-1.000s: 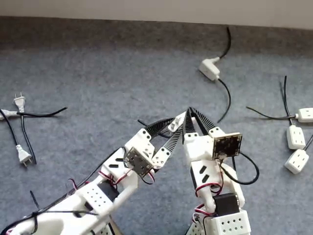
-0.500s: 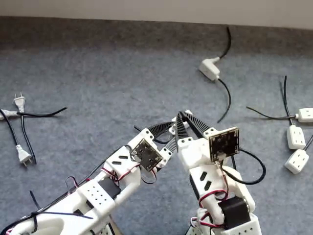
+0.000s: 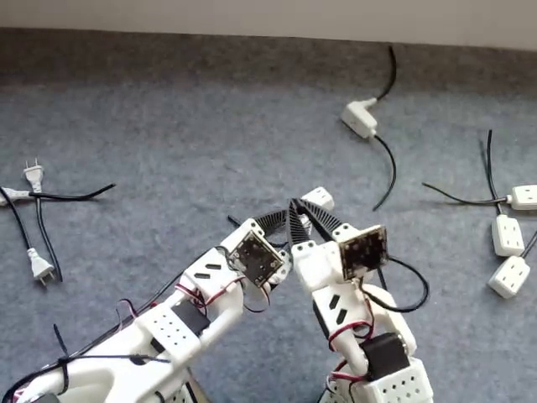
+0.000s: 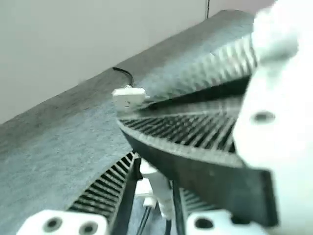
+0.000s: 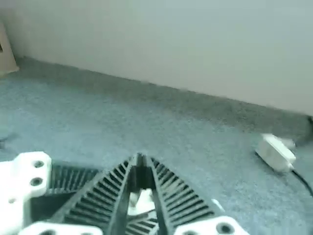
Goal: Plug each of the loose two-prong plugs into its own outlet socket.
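Note:
Near the middle of the grey carpet my two grippers cross tip to tip. My left gripper [image 3: 284, 220] is shut on a small white plug [image 4: 154, 190] whose black cord trails away beneath it. My right gripper [image 3: 294, 205] is shut, its ribbed fingers [image 4: 195, 128] lying over that plug. A white bit shows in the gap between them [image 5: 142, 198]; I cannot tell whether it is gripped. A white socket block [image 3: 317, 199] lies on the carpet just beyond both tips. Three loose two-prong plugs [image 3: 33, 174] [image 3: 42, 267] rest at the far left.
Three white sockets [image 3: 524, 196] [image 3: 507, 235] [image 3: 508, 275] sit at the right edge with thin black cords. Another white socket [image 3: 361, 119] lies at the back, cords running from it both ways; it also appears as a white block [image 5: 276, 152]. A pale wall borders the far side.
The right arm has drawn back toward the near edge and slightly left, tips still together. The white socket block, half hidden before, now lies uncovered beyond them.

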You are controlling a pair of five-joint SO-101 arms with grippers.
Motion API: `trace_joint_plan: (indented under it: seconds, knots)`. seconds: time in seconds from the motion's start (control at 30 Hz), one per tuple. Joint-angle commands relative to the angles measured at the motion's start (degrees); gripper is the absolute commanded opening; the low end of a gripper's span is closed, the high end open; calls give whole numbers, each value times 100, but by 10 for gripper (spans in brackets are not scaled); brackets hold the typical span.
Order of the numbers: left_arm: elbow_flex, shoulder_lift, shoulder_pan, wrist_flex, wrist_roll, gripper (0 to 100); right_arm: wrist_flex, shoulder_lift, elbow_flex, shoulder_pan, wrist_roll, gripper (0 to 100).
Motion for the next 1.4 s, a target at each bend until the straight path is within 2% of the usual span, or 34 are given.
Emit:
trace_joint_plan:
  seconds: [0.0, 0.2, 0.27, 0.57, 1.0, 1.17, 1.27, 1.37]
  knots:
    - [40, -734, 13, -53, 62, 20, -620, 145, 558, 365, 62, 8]
    - [673, -2422, 13, -9, 62, 20, -716, 154, 945, 549, 387, 8]
    - [857, -3037, 13, 229, 62, 20, -716, 154, 1024, 699, 448, 8]
    - [963, -5938, 13, 2752, 62, 20, -716, 154, 1042, 1490, 457, 8]
    - [980, -5745, -13, 2919, 53, 20, -875, 154, 1024, 1956, 422, 8]
    - [980, -5736, -40, 2945, 53, 8, -901, 180, 857, 2422, -193, 8]
    - [989, -5727, -40, 2954, 53, 7, -919, 673, 523, 2440, -237, 8]
    - [989, -5727, -40, 3059, 53, 7, -901, 1815, -268, 2440, -571, 8]
